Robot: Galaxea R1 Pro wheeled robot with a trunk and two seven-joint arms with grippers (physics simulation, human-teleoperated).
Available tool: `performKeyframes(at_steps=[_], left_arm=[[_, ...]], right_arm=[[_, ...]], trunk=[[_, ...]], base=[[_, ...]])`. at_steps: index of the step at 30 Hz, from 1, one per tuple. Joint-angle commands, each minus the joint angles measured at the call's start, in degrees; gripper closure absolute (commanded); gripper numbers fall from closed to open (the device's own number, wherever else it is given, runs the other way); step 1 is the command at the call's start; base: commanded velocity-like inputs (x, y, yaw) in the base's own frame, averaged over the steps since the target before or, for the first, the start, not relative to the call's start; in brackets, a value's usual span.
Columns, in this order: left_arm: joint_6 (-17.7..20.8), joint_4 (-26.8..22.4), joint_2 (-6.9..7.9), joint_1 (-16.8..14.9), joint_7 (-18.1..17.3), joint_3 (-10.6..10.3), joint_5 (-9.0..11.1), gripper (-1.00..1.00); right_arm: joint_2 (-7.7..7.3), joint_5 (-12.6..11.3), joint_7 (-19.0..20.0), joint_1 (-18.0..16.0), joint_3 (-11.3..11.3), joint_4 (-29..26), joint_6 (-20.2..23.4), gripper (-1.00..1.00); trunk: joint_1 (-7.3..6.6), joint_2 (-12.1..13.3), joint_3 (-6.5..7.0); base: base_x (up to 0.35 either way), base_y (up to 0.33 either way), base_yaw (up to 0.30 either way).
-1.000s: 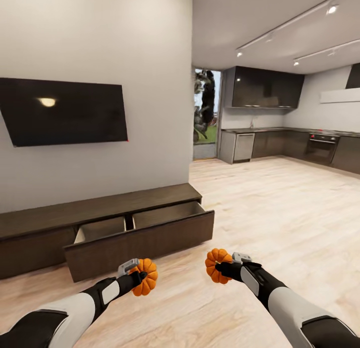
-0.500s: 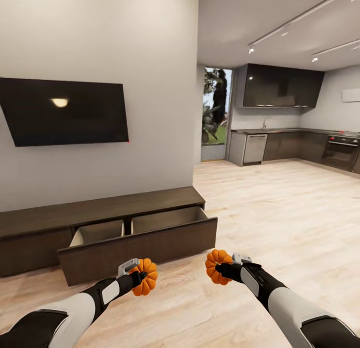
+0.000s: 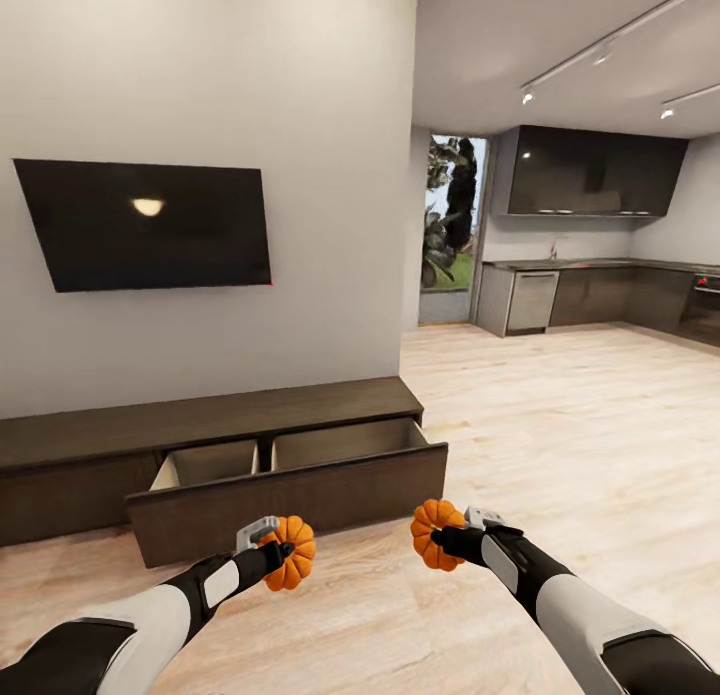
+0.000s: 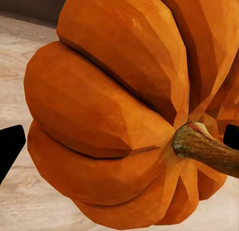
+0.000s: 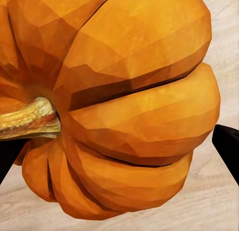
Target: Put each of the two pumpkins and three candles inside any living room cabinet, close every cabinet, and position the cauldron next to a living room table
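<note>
Head view finds both arms raised low and near; the left gripper [image 3: 280,552] is clamped on one bright orange ribbed pumpkin [image 3: 294,552], the right gripper [image 3: 450,537] on the other orange pumpkin [image 3: 433,532]; ahead, left of centre, the long low dark brown wooden cabinet [image 3: 210,420] has its pale-lined drawer [image 3: 285,485] pulled open; carrying is the step in hand; next, I judge, close in and lower each pumpkin into the drawer.
</note>
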Motion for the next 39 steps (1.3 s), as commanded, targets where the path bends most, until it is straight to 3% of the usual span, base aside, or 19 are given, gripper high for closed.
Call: performKeyframes(at_steps=[1, 20, 32, 33, 37, 39], left_arm=[[0.10, 0.11, 0.00, -0.08, -0.33, -0.48, 0.65, 1.00], [0.09, 0.11, -0.38, -0.08, -0.34, -0.52, 0.65, 1.00], [0.09, 0.11, -0.78, -0.08, -0.33, -0.52, 0.57, 1.00], [0.09, 0.11, -0.78, -0.08, -0.33, -0.52, 0.57, 1.00], [0.09, 0.11, -0.78, -0.09, -0.33, -0.52, 0.57, 1.00], [0.07, 0.11, -0.78, -0.08, -0.33, -0.52, 0.57, 1.00]], right_arm=[[-0.05, -0.21, 0.07, -0.02, 0.30, -0.10, 0.27, 1.00], [-0.05, -0.21, 0.06, -0.02, 0.30, -0.10, 0.27, 1.00], [-0.02, -0.14, 0.04, -0.02, 0.43, -0.10, 0.27, 1.00], [0.00, -0.10, 0.02, -0.02, 0.72, -0.10, 0.27, 1.00], [-0.05, 0.17, -0.22, -0.02, 6.76, -0.10, 0.27, 1.00], [-0.03, 0.20, -0.25, -0.02, 8.13, -0.10, 0.27, 1.00]], trunk=[[-0.01, -0.03, -0.03], [-0.01, -0.03, 0.62], [-0.01, -0.03, 0.67], [-0.01, -0.03, 0.67], [-0.01, -0.03, 0.67], [-0.01, -0.03, 0.67]], base=[[0.001, -0.001, 0.198], [0.000, 0.000, 0.246], [0.000, -0.217, 0.031], [0.014, -0.299, 0.000], [0.092, -0.229, 0.000], [0.039, -0.070, 0.000]])
